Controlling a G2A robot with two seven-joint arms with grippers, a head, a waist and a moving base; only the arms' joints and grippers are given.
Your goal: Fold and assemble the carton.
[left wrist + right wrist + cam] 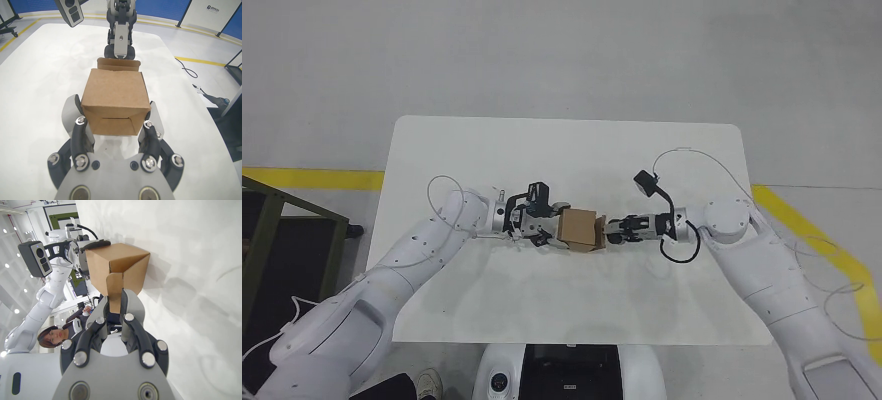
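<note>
one brown carton (580, 229), held on its side above the middle of the white worktop (572, 150). left gripper (115, 111) clamps the carton's open left end, one finger against each side wall. right gripper (115, 295) is closed on the end flap (118, 63) projecting from the carton's right end.

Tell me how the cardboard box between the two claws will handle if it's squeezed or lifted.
Probably light: the box is thin cardboard with an open, empty end. Likely to skew if the left claw squeezes harder, that end being open. The flap in the right claw should bend easily.
</note>
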